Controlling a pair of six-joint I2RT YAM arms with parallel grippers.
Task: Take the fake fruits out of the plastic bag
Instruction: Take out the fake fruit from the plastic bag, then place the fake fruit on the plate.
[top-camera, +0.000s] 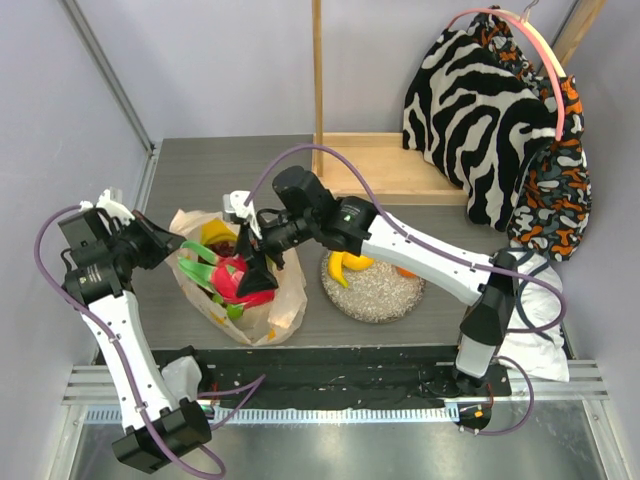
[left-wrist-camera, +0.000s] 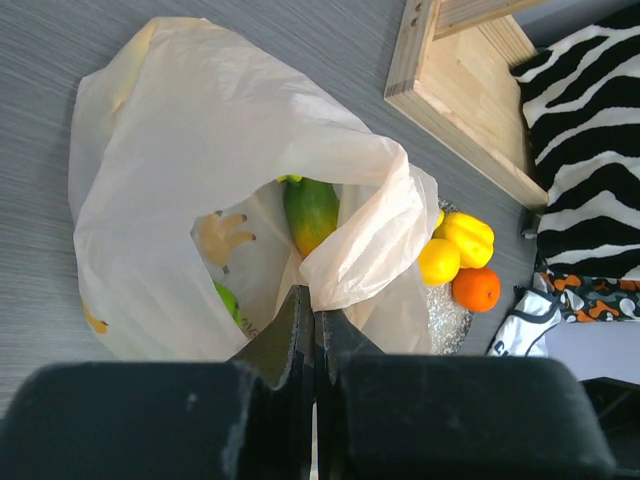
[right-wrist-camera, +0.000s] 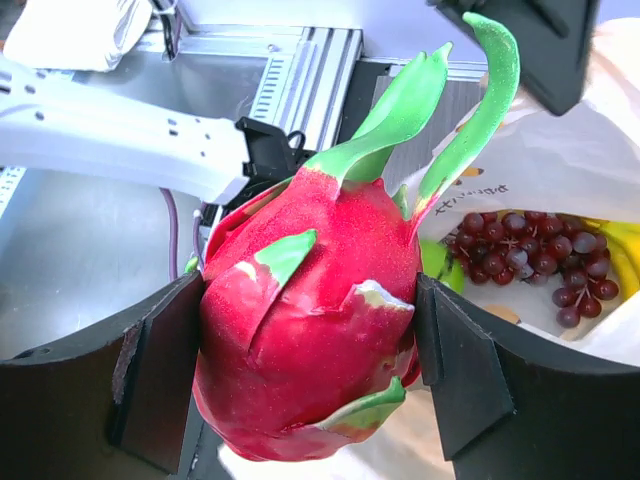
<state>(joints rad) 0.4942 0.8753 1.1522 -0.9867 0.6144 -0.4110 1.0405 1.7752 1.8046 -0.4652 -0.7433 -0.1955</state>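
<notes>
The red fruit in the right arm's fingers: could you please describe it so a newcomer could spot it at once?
Find the beige plastic bag left of the speckled plate. Over its mouth, the right arm's fingers clamp the red fruit. Only it is magenta with green leafy scales; the grapes are dark and small.

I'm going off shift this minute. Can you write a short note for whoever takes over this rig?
Left claw: shut on the rim of the plastic bag, holding its mouth open.
Right claw: shut on the red dragon fruit, held at the bag's mouth and not yet set down.
Done: the yellow pepper, lemon and orange are on the plate.
Left: put down the dragon fruit, then take out the grape bunch, yellow fruit, green apple and green-orange fruit that are in the bag.
</notes>
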